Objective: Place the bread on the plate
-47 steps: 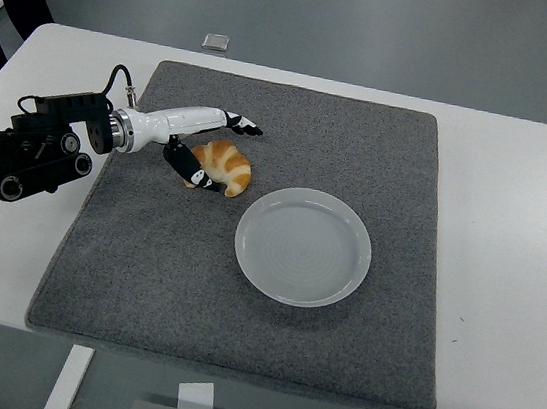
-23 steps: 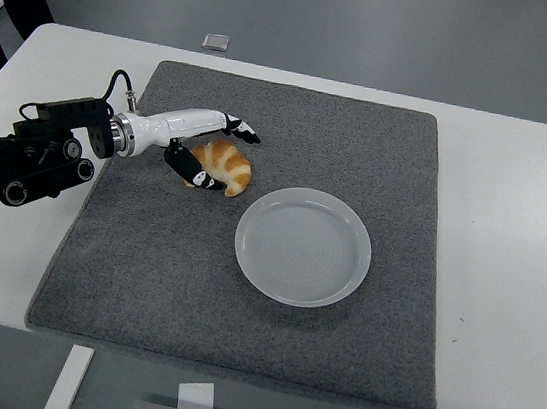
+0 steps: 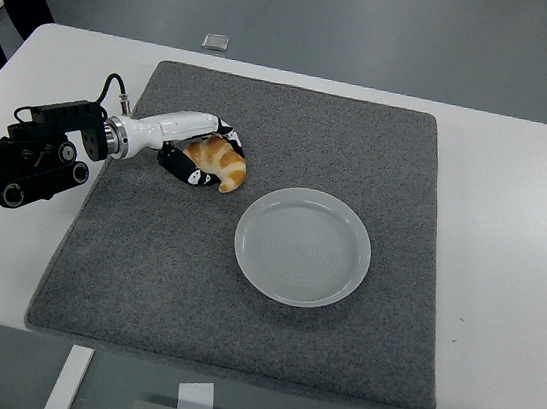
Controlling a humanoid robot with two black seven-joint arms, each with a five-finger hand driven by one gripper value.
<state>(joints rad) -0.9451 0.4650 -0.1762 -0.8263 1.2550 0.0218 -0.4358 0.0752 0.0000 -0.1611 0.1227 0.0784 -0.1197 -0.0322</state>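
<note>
The bread point(image 3: 217, 162) lies on the grey mat point(image 3: 235, 341), left and slightly far of the empty plate point(image 3: 302, 246), long axis pointing toward it. The left hand point(image 3: 197, 157) is clamped around the bread. The carry runs right and nearward.

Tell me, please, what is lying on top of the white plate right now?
Nothing lies on the plate; its whole surface shows bare. The bread sits on the grey mat to the plate's left, with the left hand closed around it. The mat beneath the plate is covered.
</note>
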